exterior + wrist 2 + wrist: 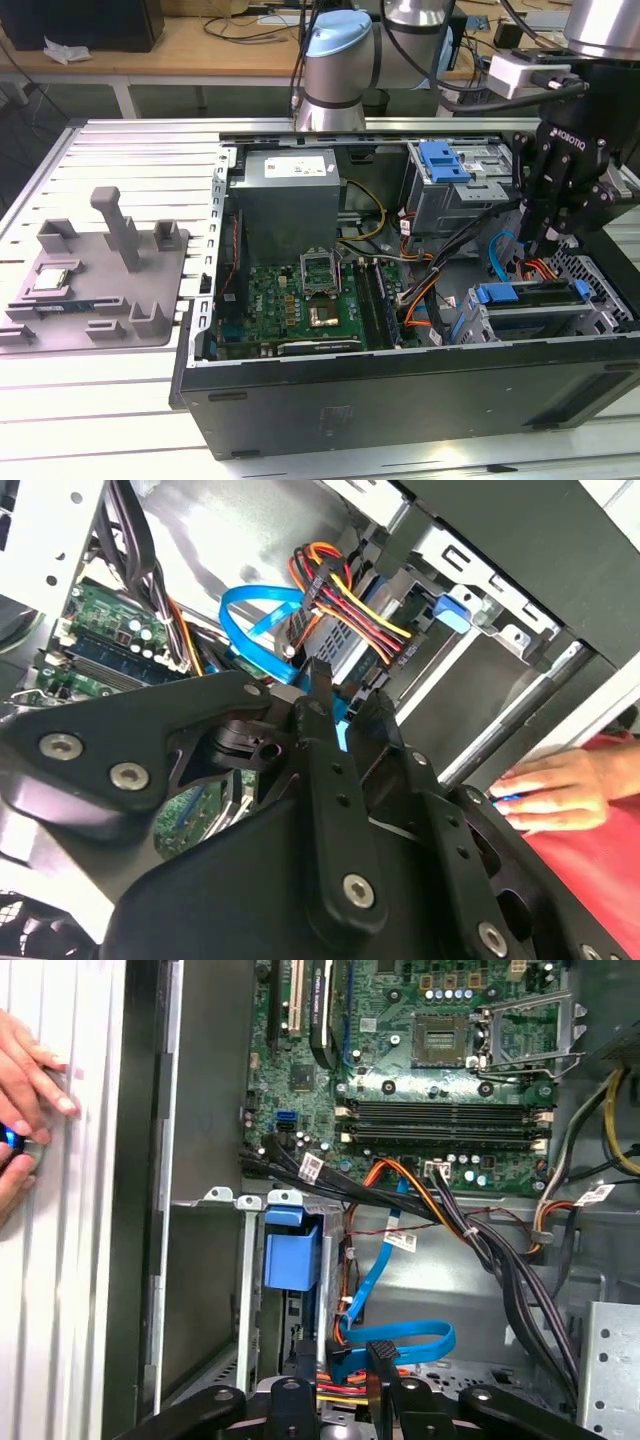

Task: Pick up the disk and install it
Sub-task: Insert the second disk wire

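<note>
One black gripper [545, 243] of mine hangs over the flat blue-framed disk [530, 294] in its grey cage. Fingers [383, 1360] nearly closed, apparently holding nothing; disk face hidden, labels illegible.

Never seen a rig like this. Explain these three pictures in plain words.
The exterior view shows a silver-and-blue jointed robot arm reaching its black end effector into an open black computer case. The two wrist views come from cameras on the arm, looking into the case. Under the end effector, a flat hard drive in a blue plastic carrier frame sits in a grey metal cage. On the exterior view's left, a grey tray holds a small square silver chip. A person's hand rests outside the case.
</note>
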